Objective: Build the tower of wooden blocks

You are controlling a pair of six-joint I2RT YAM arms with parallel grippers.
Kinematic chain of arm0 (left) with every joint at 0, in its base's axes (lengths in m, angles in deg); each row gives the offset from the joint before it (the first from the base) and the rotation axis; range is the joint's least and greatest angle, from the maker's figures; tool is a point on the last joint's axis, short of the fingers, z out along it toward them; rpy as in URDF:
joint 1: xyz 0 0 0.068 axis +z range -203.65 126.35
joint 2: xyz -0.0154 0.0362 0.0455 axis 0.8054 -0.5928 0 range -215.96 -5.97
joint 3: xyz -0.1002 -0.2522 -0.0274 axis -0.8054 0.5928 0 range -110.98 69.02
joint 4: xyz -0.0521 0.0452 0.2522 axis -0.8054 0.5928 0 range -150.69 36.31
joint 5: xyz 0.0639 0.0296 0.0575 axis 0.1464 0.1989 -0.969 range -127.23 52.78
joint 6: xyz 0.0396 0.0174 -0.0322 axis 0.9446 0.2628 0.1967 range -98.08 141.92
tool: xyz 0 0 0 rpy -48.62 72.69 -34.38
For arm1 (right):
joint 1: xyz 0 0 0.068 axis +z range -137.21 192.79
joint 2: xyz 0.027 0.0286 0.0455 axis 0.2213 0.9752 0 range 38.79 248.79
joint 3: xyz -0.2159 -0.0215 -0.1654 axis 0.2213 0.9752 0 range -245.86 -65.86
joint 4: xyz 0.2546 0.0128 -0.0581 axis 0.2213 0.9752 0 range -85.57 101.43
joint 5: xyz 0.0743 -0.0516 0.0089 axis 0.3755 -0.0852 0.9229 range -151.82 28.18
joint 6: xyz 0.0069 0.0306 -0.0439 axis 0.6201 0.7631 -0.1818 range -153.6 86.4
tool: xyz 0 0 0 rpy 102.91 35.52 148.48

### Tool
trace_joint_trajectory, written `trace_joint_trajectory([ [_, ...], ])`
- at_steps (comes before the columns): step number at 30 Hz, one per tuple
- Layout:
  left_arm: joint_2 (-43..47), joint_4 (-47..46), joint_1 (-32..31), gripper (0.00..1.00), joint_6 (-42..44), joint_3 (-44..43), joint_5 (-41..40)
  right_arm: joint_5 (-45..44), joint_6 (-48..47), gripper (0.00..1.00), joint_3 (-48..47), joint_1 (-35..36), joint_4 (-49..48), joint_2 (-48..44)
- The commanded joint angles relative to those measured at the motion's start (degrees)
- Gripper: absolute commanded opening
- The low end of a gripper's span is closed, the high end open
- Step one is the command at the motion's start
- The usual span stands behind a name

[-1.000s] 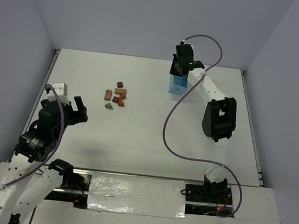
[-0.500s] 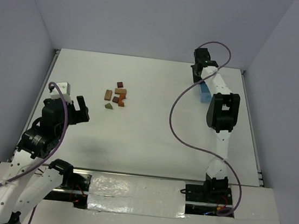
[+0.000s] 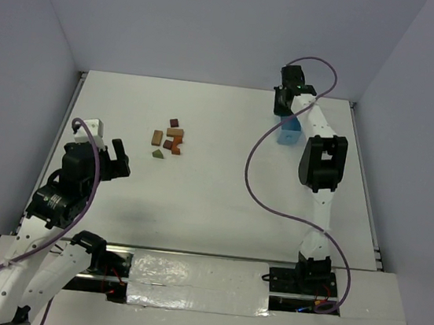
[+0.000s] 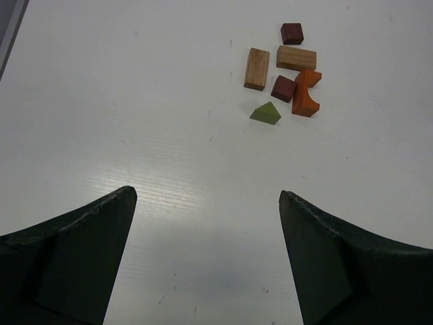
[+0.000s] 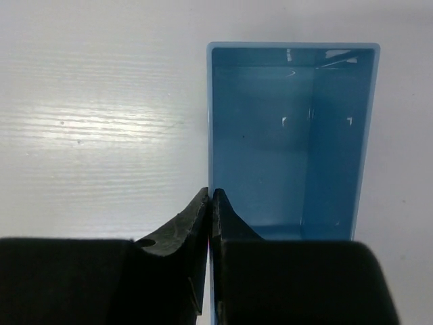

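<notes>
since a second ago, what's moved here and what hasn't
The right gripper, shut on a long wall of the light-blue tray, carried the tray to the right in the top view, then eased it slightly back left. The left gripper, open, barely shifted. The wooden blocks lie loose and unstacked where they were.

The light-blue tray [image 3: 288, 132] has been carried to the right of where it was a second ago. It has since been brought slightly back to the left of its half-second-ago spot, and its tilt has been reduced. The right gripper [image 3: 284, 107], pinched on the tray's wall, has been moved with it. The left gripper [image 3: 120, 160] has been shifted slightly to the right.
</notes>
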Motion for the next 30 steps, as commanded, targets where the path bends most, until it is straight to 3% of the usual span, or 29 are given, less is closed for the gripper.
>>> trace_joint_trajectory([
  [1, 0.1, -2.4, -0.3, 1.00, 1.0, -0.4, 0.1, 1.1, 4.5, 0.12, -2.2, 0.7, -2.4, 1.1],
  [2, 0.2, -2.4, -0.3, 1.00, 1.0, -0.4, 0.1, 0.8, 4.9, 0.16, -2.7, 0.7, -2.0, 1.3],
  [5, 0.4, -2.5, -0.3, 1.00, 1.0, -0.5, 0.3, 0.7, 6.3, 0.47, -1.8, 0.7, -1.6, -0.2],
  [6, 0.4, -2.5, -0.3, 0.99, 1.0, -0.4, 0.3, 0.9, 6.8, 0.76, -1.5, 0.8, -1.6, -1.1],
  [10, 0.2, -2.5, -0.3, 1.00, 1.0, -0.5, 0.5, 2.0, 8.6, 1.00, 0.5, 1.6, -1.9, -8.4],
  [14, 0.2, -2.3, -0.3, 0.99, 1.0, -0.6, -0.3, -4.2, 8.3, 1.00, 9.3, 9.3, -5.9, -21.1],
  [17, 0.4, -2.2, -0.2, 0.99, 0.7, -0.6, -1.3, -8.5, 11.0, 1.00, 20.7, 16.6, -14.9, -31.3],
  [19, -0.3, -2.2, -0.1, 0.99, 0.7, -0.6, -1.4, -1.1, 16.8, 1.00, 31.8, 18.1, -25.6, -36.5],
  [21, -1.1, -2.2, 0.0, 0.99, 0.7, -0.7, -0.9, 21.2, 16.0, 1.00, 38.8, 17.5, -39.4, -37.9],
  [22, -1.5, -2.1, 0.0, 1.00, 0.8, -0.9, -0.8, 23.3, 22.3, 1.00, 42.7, 18.0, -42.5, -37.4],
  [23, -1.7, -1.9, 0.0, 1.00, 0.7, -0.9, -1.0, 23.5, 24.7, 1.00, 42.9, 18.9, -43.4, -36.5],
  [27, -0.6, -1.8, 0.1, 1.00, 0.6, -1.0, -1.8, 3.2, 25.8, 1.00, 29.7, 30.2, -25.6, -26.0],
  [30, 0.9, -2.0, 0.1, 0.99, 0.6, -0.7, -2.0, 5.0, 28.8, 1.00, 21.7, 33.2, -23.5, -18.6],
])
